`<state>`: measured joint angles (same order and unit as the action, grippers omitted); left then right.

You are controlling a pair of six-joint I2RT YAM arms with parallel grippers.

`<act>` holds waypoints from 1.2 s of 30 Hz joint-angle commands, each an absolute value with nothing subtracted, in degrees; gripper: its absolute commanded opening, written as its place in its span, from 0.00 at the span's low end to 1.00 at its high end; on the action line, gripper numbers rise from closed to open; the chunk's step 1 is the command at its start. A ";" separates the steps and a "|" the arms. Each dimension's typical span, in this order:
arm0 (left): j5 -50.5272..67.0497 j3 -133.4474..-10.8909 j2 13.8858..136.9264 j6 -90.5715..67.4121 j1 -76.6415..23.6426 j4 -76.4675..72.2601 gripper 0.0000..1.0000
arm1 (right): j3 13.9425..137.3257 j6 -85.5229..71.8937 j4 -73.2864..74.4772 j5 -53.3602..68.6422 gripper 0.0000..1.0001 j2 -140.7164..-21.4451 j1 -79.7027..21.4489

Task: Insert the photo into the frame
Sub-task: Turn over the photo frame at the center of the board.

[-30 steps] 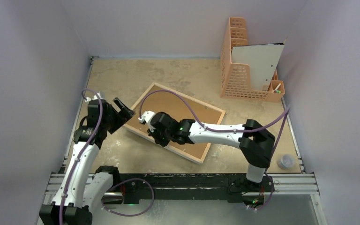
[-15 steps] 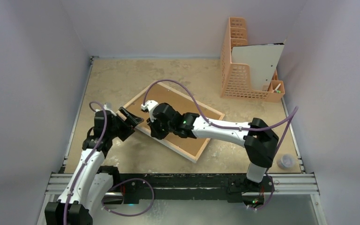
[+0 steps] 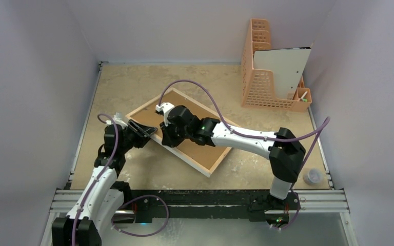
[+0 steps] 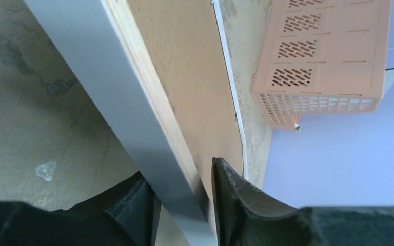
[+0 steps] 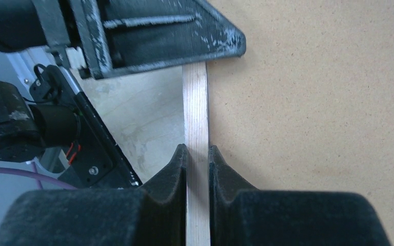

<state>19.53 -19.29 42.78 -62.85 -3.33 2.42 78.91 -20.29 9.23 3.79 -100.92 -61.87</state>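
Brown backing board (image 3: 201, 151) faces up in the frame (image 3: 219, 161), which lies a little to the 9 o'clock side of the middle of the tan table (image 3: 133, 82). Its long sides run roughly from 10 o'clock to 4 o'clock. A light wood rim runs round the board, and the left wrist view shows the frame's pale outer side below that rim.

The right gripper (image 3: 164, 139) reaches in from the 4 o'clock side and sits on the frame's 7 o'clock long edge, near its middle. Its fingers (image 5: 172, 174) are drawn close together, one on each side of the wood rim, and have it pinched between them.

The left gripper (image 3: 146, 130) comes in from 8 o'clock and meets the frame on the same long edge, about a third of the way along from the 9 o'clock corner, just beside the right one. Its fingers (image 4: 236, 205) are about halfway apart and straddle the frame's edge, one against the pale outer side and one on the board side. I cannot tell whether they press on it.

At 2 o'clock, well apart from the frame, an orange perforated organiser (image 3: 259, 87) stands upright with a white sheet (image 3: 282, 66) leaning in it. A small clear cup (image 3: 313, 177) sits at the table's 4 o'clock edge.
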 commanded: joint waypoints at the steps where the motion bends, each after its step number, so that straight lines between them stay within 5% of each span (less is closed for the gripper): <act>1: 21.95 -19.16 43.00 -66.80 -3.52 -3.67 0.35 | 84.45 -23.41 6.86 6.19 0.05 -100.65 -62.15; 4: 21.29 -20.52 42.98 -67.02 -3.52 -1.96 0.23 | 85.88 -23.62 9.44 2.19 0.10 -100.89 -62.15; 7: 21.04 -22.95 43.48 -67.48 -3.53 -0.31 0.11 | 87.89 -22.17 12.80 -2.58 0.45 -100.18 -62.58; 11: 20.20 -28.88 45.31 -66.96 -3.52 6.17 0.05 | 88.38 -19.50 13.95 -9.56 0.68 -96.90 -63.98; 24: 22.54 -48.63 54.83 -64.62 -3.54 20.25 0.01 | 95.51 -11.31 27.26 -33.82 0.77 -97.30 -72.79; 36: 22.06 -57.65 58.79 -63.72 -3.52 25.05 0.00 | 104.78 -12.26 39.37 -44.57 0.68 -107.01 -75.77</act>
<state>19.75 -52.90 59.40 -64.29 -3.44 27.38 100.90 -11.90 33.01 -36.64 -104.73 -74.89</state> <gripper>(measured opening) 0.291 0.707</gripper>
